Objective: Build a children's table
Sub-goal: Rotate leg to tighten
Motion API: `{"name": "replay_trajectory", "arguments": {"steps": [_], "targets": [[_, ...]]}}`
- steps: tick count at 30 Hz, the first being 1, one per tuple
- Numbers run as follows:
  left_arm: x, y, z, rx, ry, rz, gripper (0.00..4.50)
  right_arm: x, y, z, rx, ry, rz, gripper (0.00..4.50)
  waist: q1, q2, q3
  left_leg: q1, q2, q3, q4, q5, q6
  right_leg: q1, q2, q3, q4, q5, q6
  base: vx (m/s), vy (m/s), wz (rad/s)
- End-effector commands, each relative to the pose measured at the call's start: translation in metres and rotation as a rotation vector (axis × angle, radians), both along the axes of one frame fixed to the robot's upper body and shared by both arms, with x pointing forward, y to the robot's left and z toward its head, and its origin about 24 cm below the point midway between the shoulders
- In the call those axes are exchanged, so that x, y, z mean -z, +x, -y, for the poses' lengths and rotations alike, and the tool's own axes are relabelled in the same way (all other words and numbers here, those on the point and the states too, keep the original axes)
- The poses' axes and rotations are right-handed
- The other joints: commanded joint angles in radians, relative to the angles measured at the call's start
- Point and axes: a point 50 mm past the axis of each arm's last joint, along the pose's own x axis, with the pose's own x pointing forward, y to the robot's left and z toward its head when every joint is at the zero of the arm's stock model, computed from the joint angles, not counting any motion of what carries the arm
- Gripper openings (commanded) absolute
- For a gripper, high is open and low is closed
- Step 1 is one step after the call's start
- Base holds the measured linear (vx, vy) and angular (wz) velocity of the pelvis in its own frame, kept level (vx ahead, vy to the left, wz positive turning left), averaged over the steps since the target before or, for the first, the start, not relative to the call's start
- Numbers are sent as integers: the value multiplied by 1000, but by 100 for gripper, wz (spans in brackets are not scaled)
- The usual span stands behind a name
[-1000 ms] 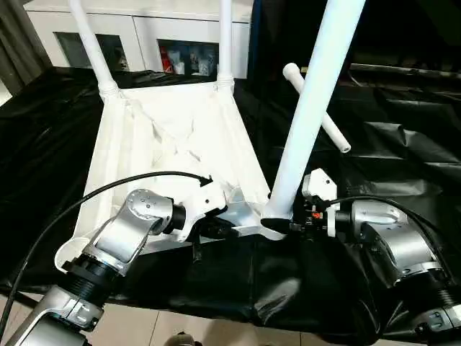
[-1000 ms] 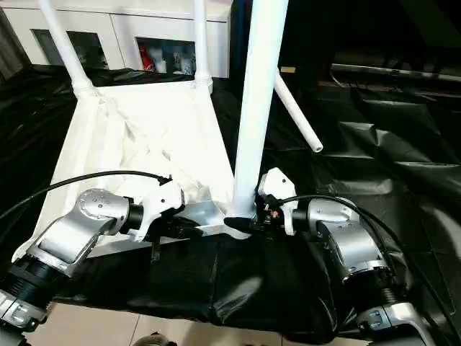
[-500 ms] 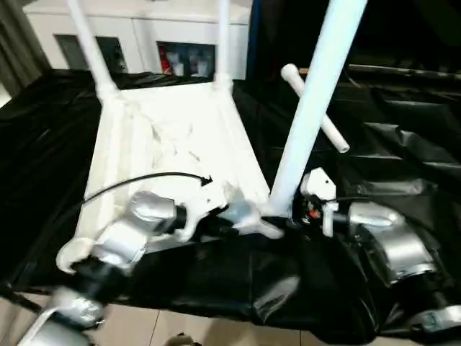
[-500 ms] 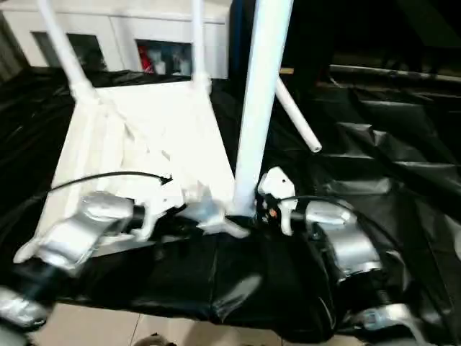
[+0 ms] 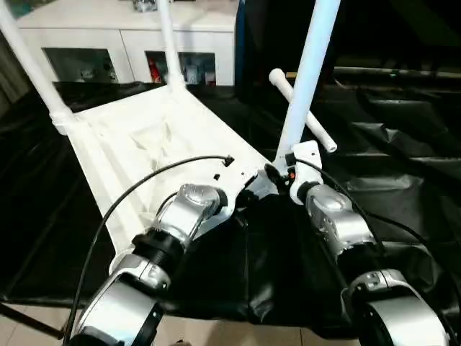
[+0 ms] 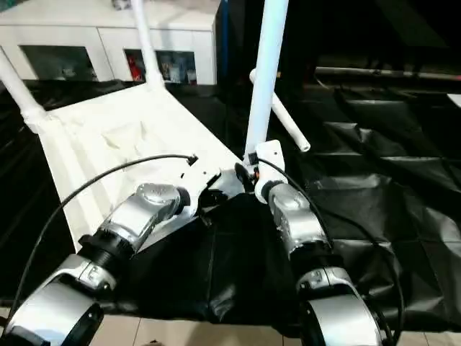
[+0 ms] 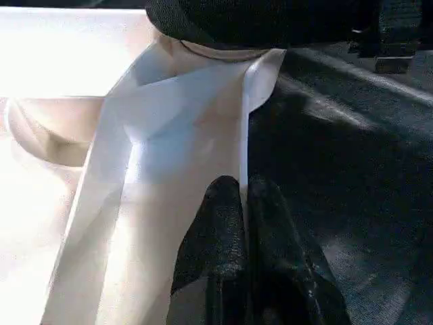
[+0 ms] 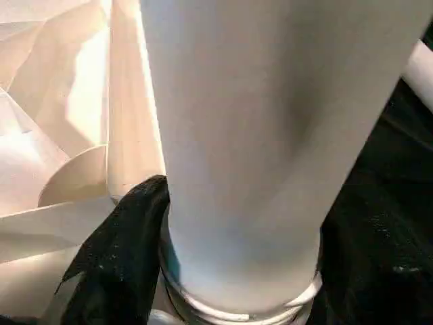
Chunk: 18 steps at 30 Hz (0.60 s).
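Left eye view counts one tabletop [image 5: 155, 140], upside down on the black sheet [image 5: 403, 166], and four legs: three standing in its corners, at the far left [image 5: 29, 68], at the far side [image 5: 167, 40] and nearest [image 5: 310, 68], and a fourth [image 5: 301, 109] lying loose beyond. Right claw [image 5: 272, 175] is clamped on the nearest leg's base. Left wrist view adds that the left claw [image 7: 244, 210] has its fingers together, pinching the tabletop's rim. A white cabinet [image 5: 122, 43] stands behind.
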Motion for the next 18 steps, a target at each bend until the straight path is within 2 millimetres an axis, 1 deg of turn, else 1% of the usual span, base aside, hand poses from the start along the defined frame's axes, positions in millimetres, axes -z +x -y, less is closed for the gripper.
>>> {"name": "replay_trajectory", "arguments": {"steps": [1,2,3,4,5,6,7,8,9,10,11,12,13,14,15,16,17,18], "targets": [[-17,12,-6,-47,-18,93,0,15,-7,-6,-33,25,-66,331,3,-2,-77,-5,75,-33,-65,-15,93,67,-121,95,-61,-150,-70,0,0,0],[-17,12,-8,-41,-14,98,0,11,-5,-4,-42,23,-45,348,3,-9,-75,-4,74,-30,-65,-24,95,67,-121,95,-64,-168,-70,0,0,0],[-17,12,-8,-37,-11,101,0,9,-3,-4,-47,19,-33,350,4,-7,-75,-4,73,-29,-66,-28,94,68,-122,95,-65,-180,-70,0,0,0],[-18,12,-9,-28,-9,109,0,6,-2,-2,-59,15,-22,353,3,-10,-72,-5,72,-28,-68,-43,93,69,-121,94,-71,-220,-58,0,0,0],[-18,12,-10,-21,-8,113,0,3,-1,-1,-74,12,-12,364,2,-9,-72,-5,71,-29,-68,-46,92,70,-120,93,-73,-232,-52,0,0,0],[-18,12,-12,-19,-7,112,0,0,-1,1,-92,8,1,379,-1,-11,-71,-4,71,-29,-69,-54,90,70,-119,92,-76,-251,-42,0,0,0],[-18,11,-14,-8,-5,114,0,-5,-1,5,-127,1,16,395,-1,-10,-71,-3,70,-28,-68,-57,90,69,-119,92,-77,-256,-40,0,0,0],[-18,10,-17,7,-2,117,0,-9,-3,11,-169,-9,21,395,-3,-17,-67,-7,68,-27,-69,-65,95,70,-118,91,-81,-275,-30,0,0,0],[-18,10,-18,10,-1,117,0,-10,-3,13,-179,-12,21,395,1,-16,-70,-5,68,-27,-67,-54,99,71,-118,92,-79,-272,-20,0,0,0],[-19,7,-22,50,3,131,0,-14,-10,25,-262,-38,5,395,4,-18,-71,-6,71,-30,-67,-37,112,73,-115,93,-74,-244,-12,0,0,0],[-19,6,-23,61,3,133,0,-16,-14,30,-304,-46,-4,395,3,-18,-73,-8,75,-32,-66,-22,116,71,-116,96,-68,-221,-13,0,0,0],[-19,5,-25,74,5,133,0,-17,-17,33,-328,-50,-13,395,6,-15,-75,-6,77,-33,-64,-3,125,69,-116,96,-63,-191,-17,0,0,0],[-19,4,-27,91,9,131,0,-17,-22,37,-362,-55,-27,395,7,-18,-80,-11,75,-34,-60,27,137,72,-116,97,-54,-138,-24,0,0,0],[-19,4,-27,91,9,131,0,-17,-22,37,-362,-55,-27,395,5,-18,-79,-14,77,-34,-59,37,143,70,-116,98,-51,-122,-31,0,0,0],[-21,-1,-30,161,-2,138,0,-19,-31,44,-444,-73,-40,395,5,-13,-81,-15,72,-33,-57,45,148,70,-115,94,-53,-114,-41,0,0,0],[-22,-4,-30,199,-12,141,0,-20,-34,45,-479,-78,-42,395,8,-15,-86,-19,73,-32,-52,67,157,71,-117,97,-44,-75,-47,0,0,0],[-24,-9,-31,261,-27,130,0,-22,-41,48,-536,-83,-47,395,10,-14,-86,-21,72,-34,-51,78,167,71,-115,96,-42,-56,-50,0,0,0],[-24,-11,-32,285,-34,121,0,-23,-43,48,-559,-84,-49,395,12,-14,-84,-20,76,-32,-50,83,181,64,-116,98,-39,-40,-56,0,0,0]]}}
